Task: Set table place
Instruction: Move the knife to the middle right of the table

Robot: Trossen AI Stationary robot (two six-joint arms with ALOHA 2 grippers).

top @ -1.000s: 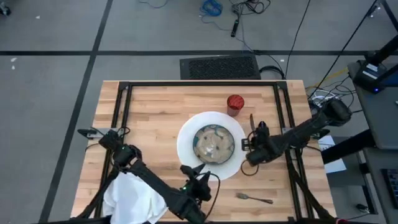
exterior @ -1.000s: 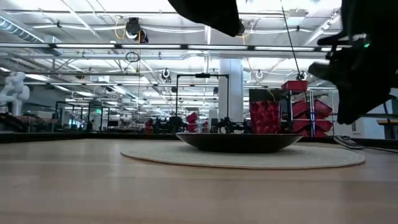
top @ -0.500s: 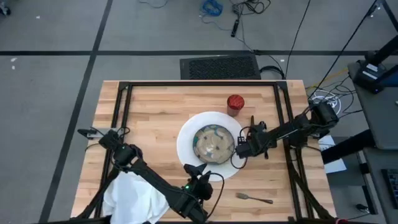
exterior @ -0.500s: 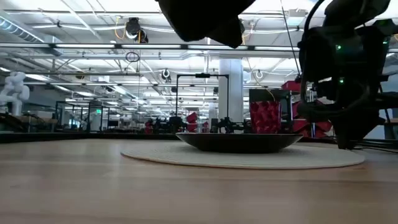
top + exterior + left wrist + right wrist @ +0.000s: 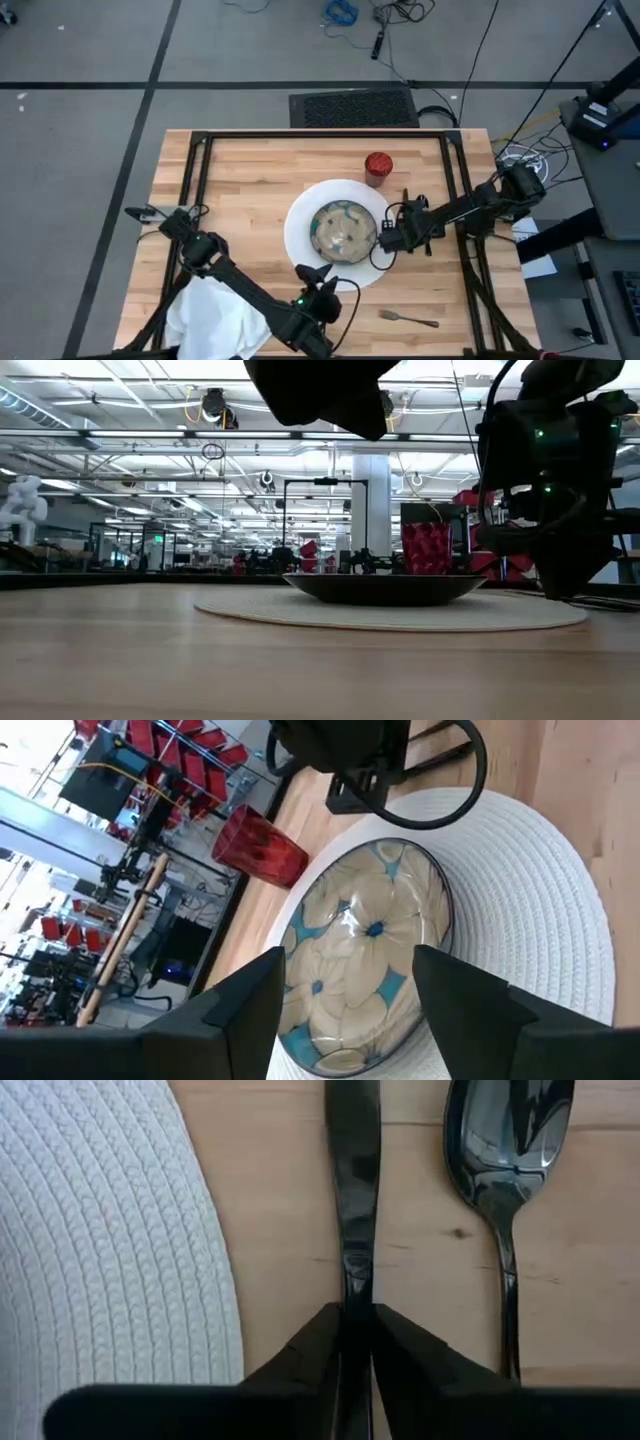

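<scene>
Only the right wrist view shows the right gripper point(image 5: 357, 1342) clamped on the dark metal knife point(image 5: 354, 1190), which lies flat on the light wooden table point(image 5: 440, 1280) between the white woven round placemat point(image 5: 110, 1250) and the shiny metal spoon point(image 5: 508, 1170) (from above the arm hides part of both). The high view shows the metal fork point(image 5: 408, 319) near the table's front edge, the small red cup point(image 5: 378, 166) and the crumpled white cloth napkin point(image 5: 215, 318). The flower-patterned bowl point(image 5: 365, 945) sits on the placemat. The left gripper point(image 5: 318, 277), fingers spread, hovers at the placemat's front edge. A second ago the right gripper was in the same place.

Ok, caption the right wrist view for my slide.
Right gripper shut on knife, between woven white mat and spoon.
</scene>
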